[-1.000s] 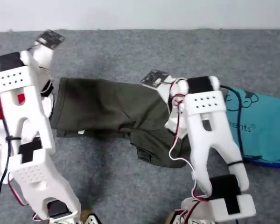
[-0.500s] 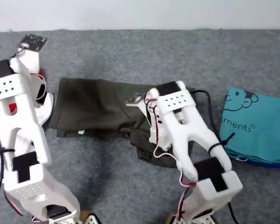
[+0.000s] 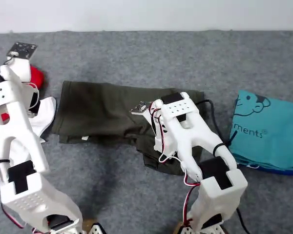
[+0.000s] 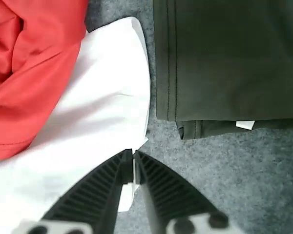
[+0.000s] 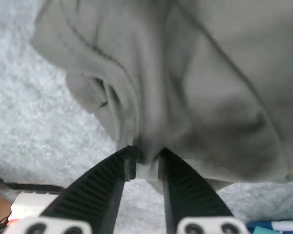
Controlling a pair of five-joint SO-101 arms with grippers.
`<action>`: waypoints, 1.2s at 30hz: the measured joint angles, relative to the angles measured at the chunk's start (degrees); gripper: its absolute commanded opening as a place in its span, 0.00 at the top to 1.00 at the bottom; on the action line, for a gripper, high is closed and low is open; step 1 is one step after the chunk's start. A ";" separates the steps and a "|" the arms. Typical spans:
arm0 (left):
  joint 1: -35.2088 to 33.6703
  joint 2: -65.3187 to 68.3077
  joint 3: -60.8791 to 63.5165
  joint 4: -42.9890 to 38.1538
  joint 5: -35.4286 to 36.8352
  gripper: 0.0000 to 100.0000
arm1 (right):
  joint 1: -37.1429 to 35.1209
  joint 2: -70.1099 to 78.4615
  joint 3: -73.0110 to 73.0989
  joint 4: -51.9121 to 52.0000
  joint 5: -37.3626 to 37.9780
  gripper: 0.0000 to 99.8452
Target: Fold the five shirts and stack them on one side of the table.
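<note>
An olive shirt [image 3: 102,112] lies partly folded across the middle of the grey table, its near right part bunched. My right gripper [image 5: 146,158] is down on that bunched part, part open around a fold of the olive shirt [image 5: 210,73]. At the table's left edge, my left gripper [image 4: 133,165] hangs shut and empty over the edge of a white shirt [image 4: 88,122]. The white shirt [image 3: 45,113] lies beside a crumpled red shirt [image 3: 36,75], just left of the olive shirt [image 4: 224,63]. The red shirt [image 4: 29,63] overlaps the white one.
A folded teal shirt [image 3: 268,131] rests on a blue one [image 3: 289,170] at the right side. Bare grey carpet [image 3: 151,53] runs along the back and in front of the olive shirt. The two arm bases stand at the near edge.
The right arm swung left and nearer, down onto the olive shirt's bunched part. The left arm pulled back toward the left, uncovering the red shirt.
</note>
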 measured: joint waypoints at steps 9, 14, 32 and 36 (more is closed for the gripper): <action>0.00 -0.09 3.25 -1.05 0.00 0.98 | 1.93 0.00 0.00 -1.14 2.55 0.95; 0.00 -0.09 4.13 -1.58 0.00 0.98 | 3.52 0.00 1.14 -0.70 3.78 0.92; 0.00 -0.09 4.13 -1.58 0.00 0.98 | -2.02 1.41 1.23 2.11 0.88 0.95; 0.00 -0.09 4.13 -1.58 0.00 0.98 | -1.93 4.04 1.23 1.76 2.29 0.99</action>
